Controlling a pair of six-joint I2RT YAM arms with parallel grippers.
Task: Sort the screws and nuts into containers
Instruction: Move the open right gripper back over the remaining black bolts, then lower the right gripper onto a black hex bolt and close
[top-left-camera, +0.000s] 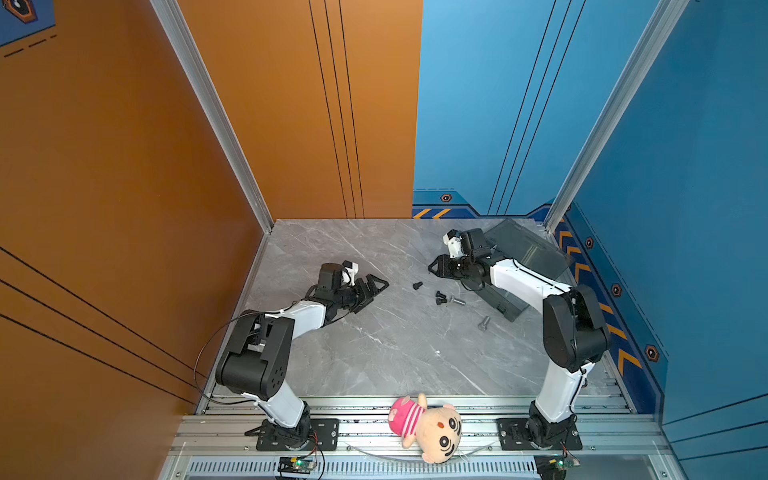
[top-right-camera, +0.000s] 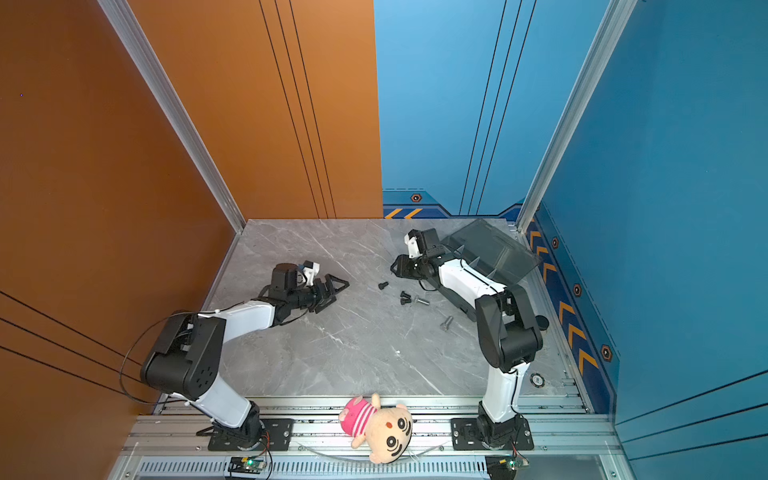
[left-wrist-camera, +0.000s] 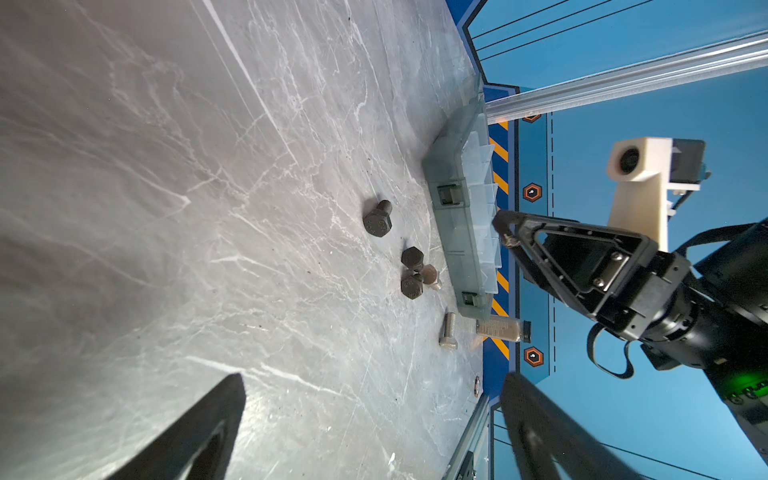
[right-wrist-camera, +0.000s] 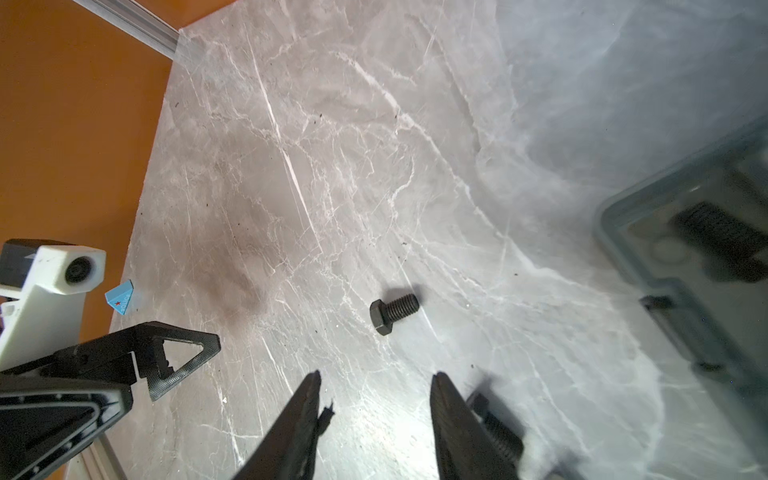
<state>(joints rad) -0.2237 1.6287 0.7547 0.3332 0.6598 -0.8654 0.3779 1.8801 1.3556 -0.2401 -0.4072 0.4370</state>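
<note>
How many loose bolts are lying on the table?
5. A lone black bolt lies leftmost; two black bolts and a silver bolt cluster beside the organizer box; another silver bolt lies nearer the camera. More may hide under the right arm.

No word or number reads clearly. The head of a black bolt (left-wrist-camera: 377, 226) carries faint stamped marks, too blurred to make out. A small blue tag (right-wrist-camera: 119, 297) shows a red star and tiny illegible print. The blue wall (top-left-camera: 706, 208) bears orange hexagon badges (left-wrist-camera: 532, 193) and orange chevron stripes (top-left-camera: 627, 360).
</note>
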